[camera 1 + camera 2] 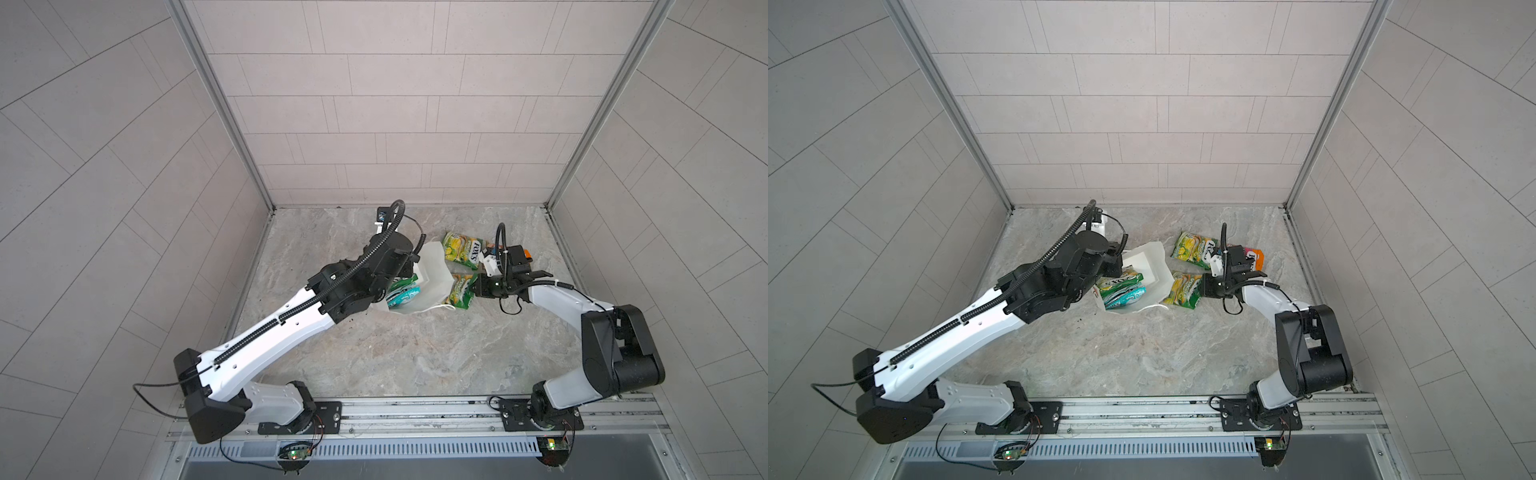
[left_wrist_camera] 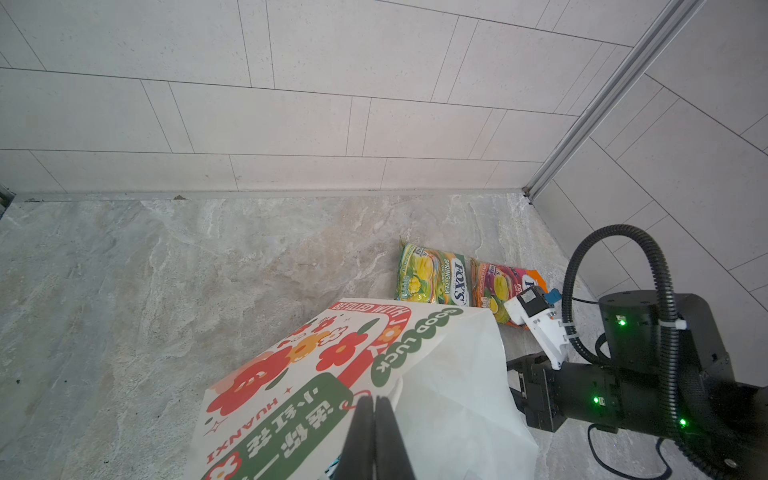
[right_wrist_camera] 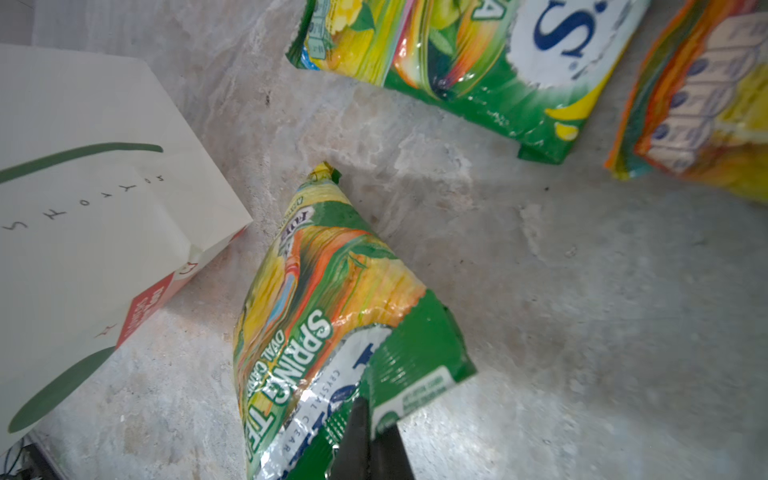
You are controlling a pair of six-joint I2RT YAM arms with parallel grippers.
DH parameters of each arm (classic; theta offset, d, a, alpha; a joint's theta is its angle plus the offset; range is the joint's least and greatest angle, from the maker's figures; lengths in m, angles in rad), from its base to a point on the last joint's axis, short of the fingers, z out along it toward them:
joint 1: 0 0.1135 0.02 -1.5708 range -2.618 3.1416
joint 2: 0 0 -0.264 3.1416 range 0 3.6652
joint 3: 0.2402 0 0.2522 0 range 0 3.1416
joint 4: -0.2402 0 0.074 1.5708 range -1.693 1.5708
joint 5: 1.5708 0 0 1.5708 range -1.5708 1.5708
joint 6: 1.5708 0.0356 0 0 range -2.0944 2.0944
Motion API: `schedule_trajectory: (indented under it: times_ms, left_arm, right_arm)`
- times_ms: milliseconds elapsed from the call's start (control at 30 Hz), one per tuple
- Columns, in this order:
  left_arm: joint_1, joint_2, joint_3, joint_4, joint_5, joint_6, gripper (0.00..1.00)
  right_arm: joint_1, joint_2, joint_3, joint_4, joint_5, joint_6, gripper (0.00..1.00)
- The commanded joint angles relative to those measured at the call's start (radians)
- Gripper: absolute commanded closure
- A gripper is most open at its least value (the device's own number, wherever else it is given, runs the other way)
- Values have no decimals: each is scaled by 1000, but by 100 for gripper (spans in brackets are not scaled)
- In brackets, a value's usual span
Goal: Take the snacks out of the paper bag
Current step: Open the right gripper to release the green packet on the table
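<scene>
view: left wrist
bag (image 2: 291, 374): white, with red flowers and green panels on its front, right at the gripper's tips; its inside is hidden here.
left gripper (image 2: 374, 405): jaws pressed together, the bag's rim pinched between them.
beyond the bag: green packet (image 2: 432, 276) and orange packet (image 2: 498, 286) lie flat on the table (image 2: 166, 270), side by side, well ahead of the left gripper.

view: right wrist
right gripper (image 3: 372, 415): clamped tight on one corner of the held packet (image 3: 332, 291), a green-yellow one reading "spring tea".
held packet: stretches away from the fingertips; i cannot tell whether its far corner rests on the table.
bag (image 3: 83, 208): its pale wall is just beside the held packet, a strip of table between them.
green packet (image 3: 457, 54), orange packet (image 3: 698, 104): further ahead of the right gripper, apart from what it holds.

view: both top views
bag (image 1: 434, 270): between the two grippers, mouth open towards the camera.
in the bag: inner packet (image 1: 405, 284), green, and teal packet (image 1: 404, 297), overlapping, on the left gripper's side of the mouth.
out of the bag: held packet (image 1: 460, 293), green packet (image 1: 463, 247) and orange packet (image 1: 1258, 259), all on the right gripper's side.
left gripper: tips hidden under its own wrist, at the bag's rim.
right gripper (image 1: 1204, 286): low over the table, on the held packet's end away from the bag.
</scene>
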Motion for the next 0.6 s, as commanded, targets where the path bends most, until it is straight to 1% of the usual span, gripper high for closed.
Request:
schedule_trajectory:
  times_ms: [0,67,100,233,300,433,500,567]
  left_arm:
    - [4,-10,-12,-1,4,6,100]
    - [4,-11,-12,-1,7,4,100]
    - [4,-11,-11,0,8,4,100]
    - [4,-9,-12,0,20,0,100]
    - [4,-6,-14,3,32,-5,100]
    - [1,1,-14,4,65,-18,100]
    - [-2,5,-14,5,73,-20,100]
    - [-7,5,-15,6,73,-24,100]
  right_arm:
    - [-1,24,36,-74,93,-56,100]
    - [-1,29,40,-75,103,-59,100]
    - [-1,32,41,-78,110,-59,98]
    - [0,29,46,-84,138,-54,87]
    - [-1,21,46,-86,163,-44,80]
    - [-1,-17,38,-92,250,-22,60]
    - [-2,-47,36,-103,303,-11,53]
    - [-1,-92,28,-111,335,1,50]
